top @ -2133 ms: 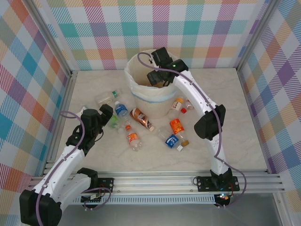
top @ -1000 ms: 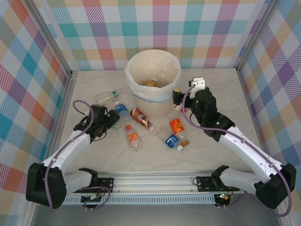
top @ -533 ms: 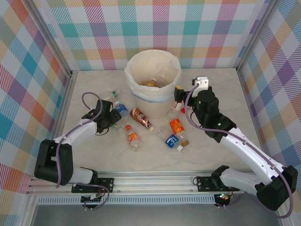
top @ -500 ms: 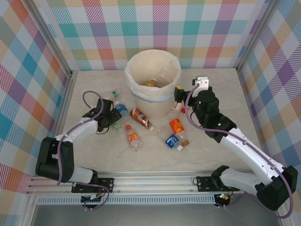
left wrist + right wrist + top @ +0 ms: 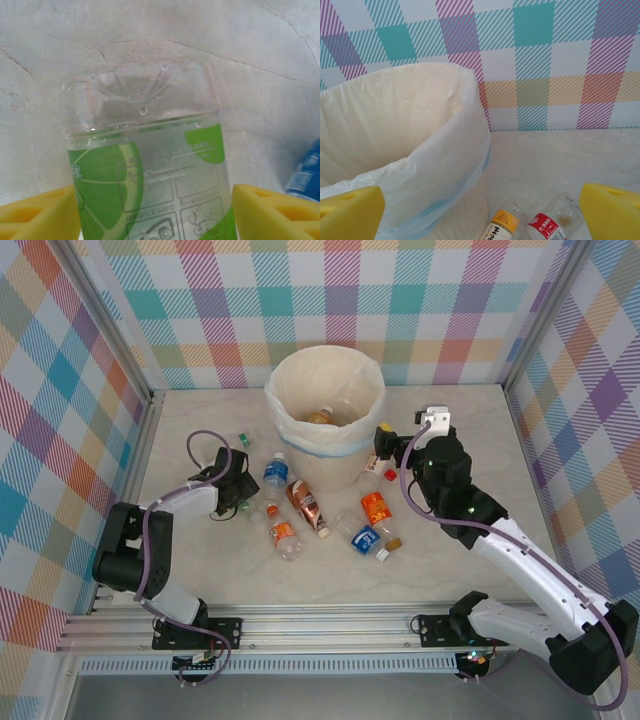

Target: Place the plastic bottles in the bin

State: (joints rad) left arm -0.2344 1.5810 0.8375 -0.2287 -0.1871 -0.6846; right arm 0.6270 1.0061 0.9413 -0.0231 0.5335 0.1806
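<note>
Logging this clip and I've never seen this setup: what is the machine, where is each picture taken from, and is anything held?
Two robot arms are bolted at the near edge of a table. One picture looks down from above; the other two come from wrist cameras. Small plastic bottles lie on the table beside a bag-lined bin. The left gripper straddles a green-labelled bottle; whether it pinches it is unclear. The right gripper is open, empty, near the bin.

White links [image 5: 525, 565] are joined by black joints [image 5: 445, 465]; purple cables [image 5: 200, 433] are looped alongside; the left hand [image 5: 155, 215] is padded in yellow.
</note>
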